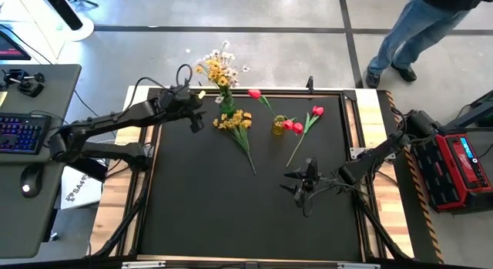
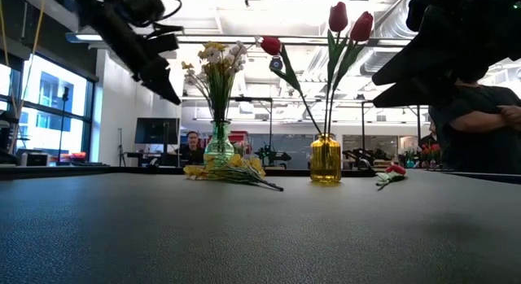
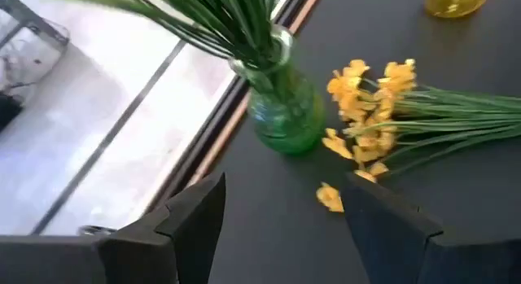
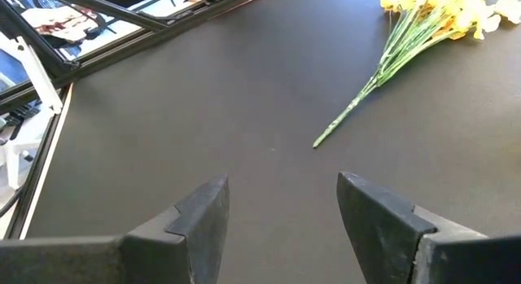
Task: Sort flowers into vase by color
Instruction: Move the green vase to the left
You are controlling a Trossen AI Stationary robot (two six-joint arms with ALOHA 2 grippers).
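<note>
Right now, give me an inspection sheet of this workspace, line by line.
Surface: black table mat in a wooden frame, mostly bare.
Job's things: green glass vase holding yellow and white flowers; yellow glass vase holding red tulips; loose bunch of yellow flowers lying on the mat beside the green vase; loose red tulip lying by the yellow vase.
Clutter: one fallen yellow petal on the mat.
Grippers: left gripper open, empty, by the green vase; right gripper open, empty, above bare mat.
Cables: black cable looping off the left arm.
Surroundings: keyboard on a side desk; red case; person's legs beyond the table.
</note>
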